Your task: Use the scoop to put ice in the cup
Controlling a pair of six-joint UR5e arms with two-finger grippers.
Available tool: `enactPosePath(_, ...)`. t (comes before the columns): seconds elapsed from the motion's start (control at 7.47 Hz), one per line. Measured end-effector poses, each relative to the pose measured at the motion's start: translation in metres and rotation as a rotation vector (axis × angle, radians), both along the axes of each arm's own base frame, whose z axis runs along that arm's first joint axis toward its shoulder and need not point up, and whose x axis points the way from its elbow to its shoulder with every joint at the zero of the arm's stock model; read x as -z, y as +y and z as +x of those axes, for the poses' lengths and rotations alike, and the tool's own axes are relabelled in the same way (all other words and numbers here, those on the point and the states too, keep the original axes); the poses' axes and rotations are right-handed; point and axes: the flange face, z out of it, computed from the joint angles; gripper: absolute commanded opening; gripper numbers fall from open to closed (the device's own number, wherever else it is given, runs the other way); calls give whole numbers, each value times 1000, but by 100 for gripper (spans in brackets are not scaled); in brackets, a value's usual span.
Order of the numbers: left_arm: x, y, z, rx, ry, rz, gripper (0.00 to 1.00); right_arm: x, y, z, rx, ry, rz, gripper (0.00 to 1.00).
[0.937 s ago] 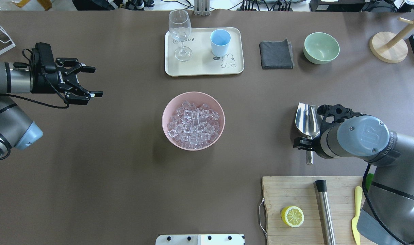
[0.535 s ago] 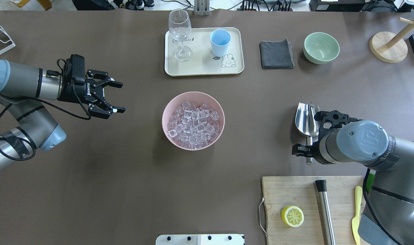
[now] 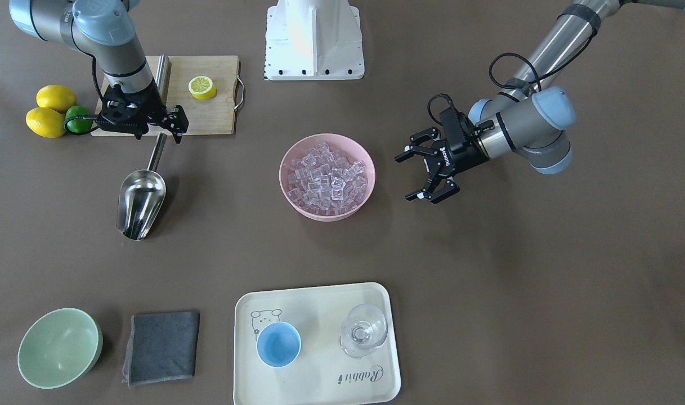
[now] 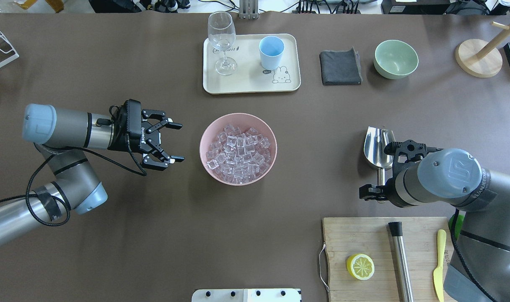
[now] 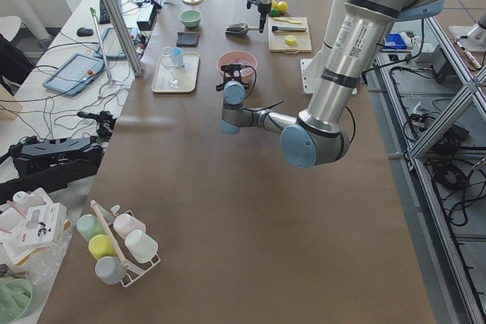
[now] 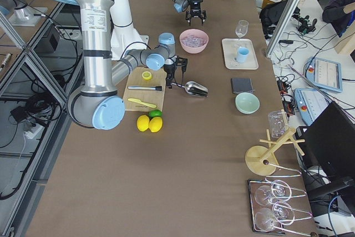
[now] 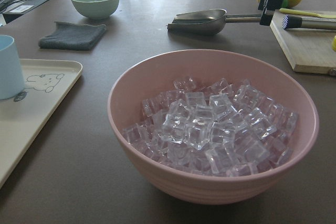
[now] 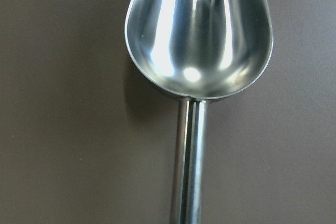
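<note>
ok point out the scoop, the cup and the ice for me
scoop [image 4: 378,147], overhead exterior view, middle of the trough
cup [image 3: 278,344], exterior front-facing view, blue inside bottom
ice [image 4: 238,153], overhead exterior view, middle of the pile

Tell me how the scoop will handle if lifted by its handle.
The scoop looks like rigid polished steel, so its round handle may slip or twist in the right pincer. The deep trough probably makes it front-heavy, dipping when lifted. Nudged, it might rock.
</note>
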Motion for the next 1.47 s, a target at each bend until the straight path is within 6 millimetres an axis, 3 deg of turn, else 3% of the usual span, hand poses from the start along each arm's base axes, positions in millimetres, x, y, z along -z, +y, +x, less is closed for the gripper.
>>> enactPosePath(0.4, 6, 14, 19, -51, 4, -5, 97, -3, -8, 8, 14, 4, 9, 79)
enactPosePath(0.67, 8, 12, 26, -66, 0, -8, 97, -7, -21, 16, 7, 4, -6, 78)
enactPosePath(0.94, 11, 3, 37, -68, -7, -13, 97, -8, -32, 5, -9, 2, -30, 77)
enactPosePath(1.2, 11, 0, 36, -66, -6, -12, 97, 0, -33, 0, 4, -32, -82, 56)
enactPosePath(1.47, 11, 0, 37, -61, -3, -10, 97, -2, -33, 5, 22, -50, -124, 57)
